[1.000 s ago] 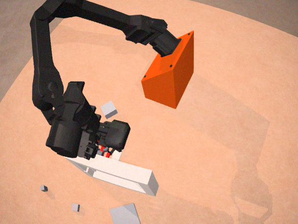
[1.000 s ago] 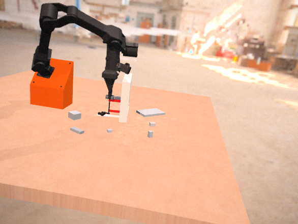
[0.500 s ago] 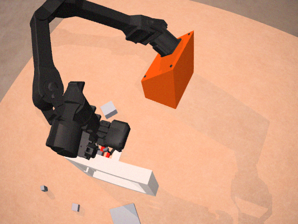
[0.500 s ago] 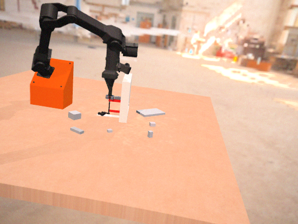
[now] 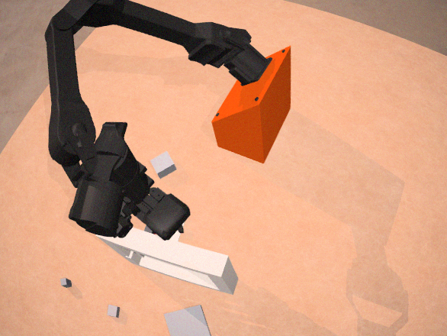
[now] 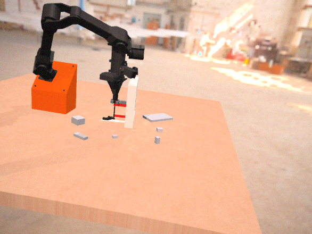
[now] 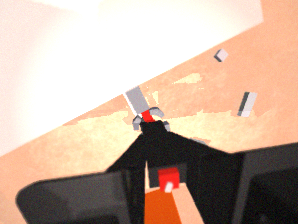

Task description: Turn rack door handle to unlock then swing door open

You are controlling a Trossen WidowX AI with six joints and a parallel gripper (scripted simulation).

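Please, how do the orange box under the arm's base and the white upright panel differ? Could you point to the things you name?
The orange box (image 5: 275, 99) (image 6: 49, 99) is broad with a sloped top; the white panel (image 5: 198, 260) (image 6: 130, 106) is narrow and taller than it is wide, seen from outside. The box carries the arm's base; the panel stands beside the fingers. Both stand on the table.
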